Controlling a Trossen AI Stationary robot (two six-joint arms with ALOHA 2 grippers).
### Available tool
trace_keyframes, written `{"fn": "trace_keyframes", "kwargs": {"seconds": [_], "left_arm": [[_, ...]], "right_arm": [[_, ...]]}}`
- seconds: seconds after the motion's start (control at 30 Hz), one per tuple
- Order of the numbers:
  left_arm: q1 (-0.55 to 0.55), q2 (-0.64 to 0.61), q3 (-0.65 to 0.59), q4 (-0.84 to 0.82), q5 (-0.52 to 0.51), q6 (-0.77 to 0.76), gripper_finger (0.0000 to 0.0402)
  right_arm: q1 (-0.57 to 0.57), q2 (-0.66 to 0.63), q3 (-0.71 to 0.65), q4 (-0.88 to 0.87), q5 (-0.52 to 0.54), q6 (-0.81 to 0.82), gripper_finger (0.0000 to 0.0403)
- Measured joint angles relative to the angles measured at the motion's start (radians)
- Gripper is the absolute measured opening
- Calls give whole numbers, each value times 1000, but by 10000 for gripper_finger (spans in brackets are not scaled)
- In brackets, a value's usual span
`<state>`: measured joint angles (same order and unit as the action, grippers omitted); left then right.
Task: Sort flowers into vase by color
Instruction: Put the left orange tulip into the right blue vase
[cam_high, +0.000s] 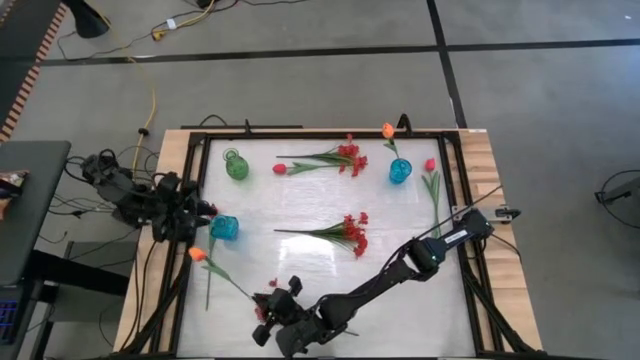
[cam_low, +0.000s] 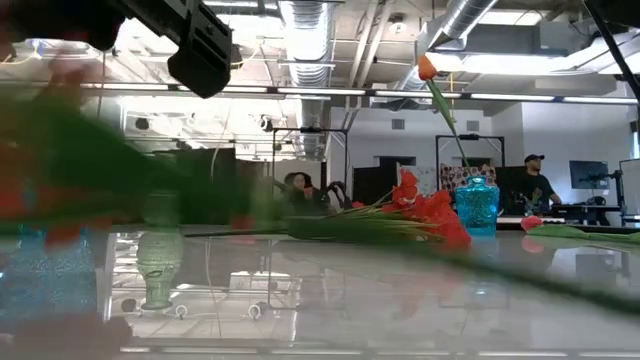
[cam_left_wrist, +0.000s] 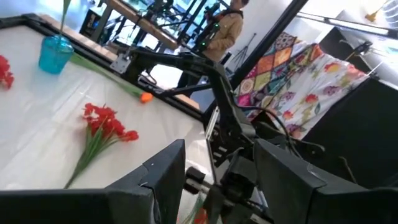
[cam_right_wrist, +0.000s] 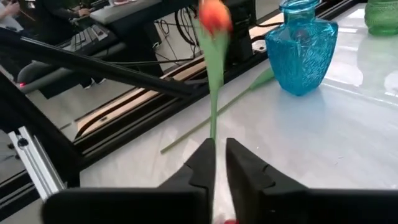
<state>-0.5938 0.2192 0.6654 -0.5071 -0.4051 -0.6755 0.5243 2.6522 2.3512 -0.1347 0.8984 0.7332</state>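
My right gripper (cam_high: 260, 298) is near the table's front edge, shut on an orange tulip (cam_right_wrist: 214, 15) whose stem runs out toward the left blue vase (cam_high: 224, 228). My left gripper (cam_left_wrist: 217, 180) stands open with nothing between its fingers, drawn back at the table's left edge (cam_high: 198, 210). Another orange tulip (cam_high: 388, 130) stands in the right blue vase (cam_high: 400, 171). A green vase (cam_high: 236, 165) stands at the far left. Three red sprays (cam_high: 342, 157) (cam_high: 348, 233) and three red-pink tulips (cam_high: 431, 168) lie flat on the table. My right gripper pinches the orange tulip's green stem (cam_right_wrist: 214, 132) between its two fingers, at the end away from the bud. The fingers lie along the stem, nearly level, pointing toward the table's far left. The bud (cam_high: 197, 254) sticks out ahead; whether it rests on the table I cannot tell.
A loose green stem (cam_right_wrist: 205, 124) lies on the table between my right gripper and the left blue vase (cam_right_wrist: 303, 50). A black frame (cam_high: 200, 150) borders the table. People sit in the room behind (cam_low: 535, 180). Bare table lies in the middle front (cam_high: 400, 310).
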Motion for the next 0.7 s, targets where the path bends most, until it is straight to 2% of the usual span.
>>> {"fn": "trace_keyframes", "kwargs": {"seconds": [0.3, 0.43, 0.57, 0.6, 0.7], "left_arm": [[0, 4, 0, 5, 28, 10, 178], [0, 4, 0, 5, 33, 28, 178], [0, 4, 0, 5, 30, 43, 178], [0, 4, 0, 5, 30, 43, 178], [0, 4, 0, 5, 30, 43, 178]], "right_arm": [[-48, 1, 0, -36, -198, 157, 158], [-104, 1, 2, 16, -467, 180, 196], [-170, 1, 4, 5, -722, 291, 213], [-183, 1, 4, -6, -756, 292, 213], [-205, 2, 4, -10, -768, 291, 206]]}}
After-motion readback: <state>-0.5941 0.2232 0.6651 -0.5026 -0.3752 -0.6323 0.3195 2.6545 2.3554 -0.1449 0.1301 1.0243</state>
